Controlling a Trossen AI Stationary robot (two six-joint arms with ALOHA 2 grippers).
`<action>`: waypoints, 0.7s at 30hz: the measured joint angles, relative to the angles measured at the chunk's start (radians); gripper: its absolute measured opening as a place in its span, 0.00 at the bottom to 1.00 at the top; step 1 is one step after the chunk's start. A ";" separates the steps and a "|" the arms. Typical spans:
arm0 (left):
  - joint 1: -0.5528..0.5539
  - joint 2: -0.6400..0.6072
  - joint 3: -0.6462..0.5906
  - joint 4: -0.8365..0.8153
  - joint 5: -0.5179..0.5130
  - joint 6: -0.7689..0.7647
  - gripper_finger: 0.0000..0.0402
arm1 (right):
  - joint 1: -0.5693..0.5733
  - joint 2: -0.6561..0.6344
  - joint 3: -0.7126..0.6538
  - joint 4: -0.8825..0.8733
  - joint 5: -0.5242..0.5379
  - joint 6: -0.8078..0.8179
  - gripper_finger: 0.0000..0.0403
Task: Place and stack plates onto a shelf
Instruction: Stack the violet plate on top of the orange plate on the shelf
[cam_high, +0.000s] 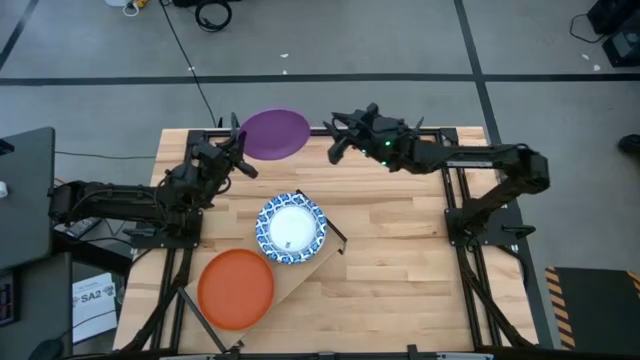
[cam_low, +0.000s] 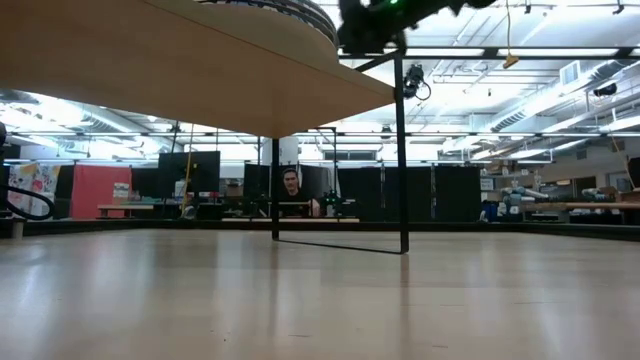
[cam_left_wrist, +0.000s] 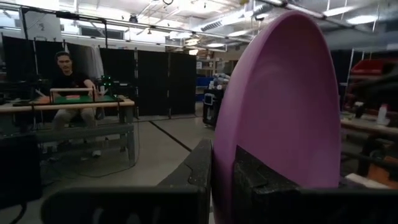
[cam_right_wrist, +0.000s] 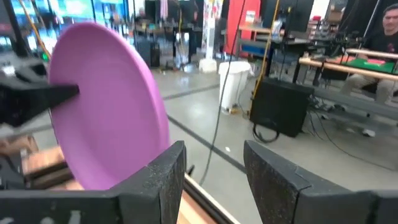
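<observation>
Handoff looks done: my left gripper (cam_high: 237, 150) pinches the purple plate (cam_high: 275, 133), right gripper (cam_high: 338, 135) hangs open beside it. Next I'd carry it onto the shelf (cam_high: 300, 275).

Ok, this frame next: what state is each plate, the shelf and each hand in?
purple plate: gripped at its rim by the left hand, off the table
left hand: shut on the plate
right hand: open, empty
patterned plate: flat on the shelf
orange plate: flat on the shelf
shelf: holds two plates
</observation>
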 joint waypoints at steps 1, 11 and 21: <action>0.000 0.000 0.000 0.009 -0.001 -0.004 0.07 | -0.002 -0.023 0.000 -0.048 0.000 0.002 0.43; -0.028 -0.001 0.065 0.025 0.036 -0.053 0.07 | -0.054 -0.220 0.000 -0.414 0.000 0.011 0.43; -0.155 0.000 0.382 -0.587 0.124 -0.217 0.07 | -0.124 -0.257 0.000 -0.590 -0.001 0.006 0.42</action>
